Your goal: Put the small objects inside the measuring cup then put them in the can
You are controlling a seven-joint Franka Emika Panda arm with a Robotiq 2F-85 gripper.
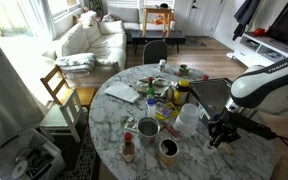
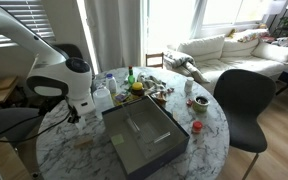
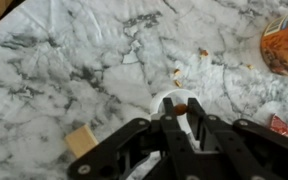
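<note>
In the wrist view my gripper (image 3: 180,111) is shut on a small brown object (image 3: 181,107), pinched between the two fingertips. Directly under it stands the measuring cup (image 3: 156,103), a small whitish translucent ring partly hidden by the fingers. About four more small objects (image 3: 177,74) (image 3: 202,52) lie loose on the marble beyond the cup. The edge of a can (image 3: 285,45) shows at the upper right. In both exterior views the gripper (image 1: 220,135) (image 2: 74,115) hangs low over the table's edge. Two open cans (image 1: 148,127) (image 1: 168,150) stand toward the table's middle.
A wooden block (image 3: 81,141) lies left of the gripper. A white jug (image 1: 188,120), a bottle (image 1: 128,148) and other clutter crowd the round marble table (image 1: 109,125). A grey box (image 2: 144,135) lies beside the arm. Chairs (image 2: 242,100) ring the table.
</note>
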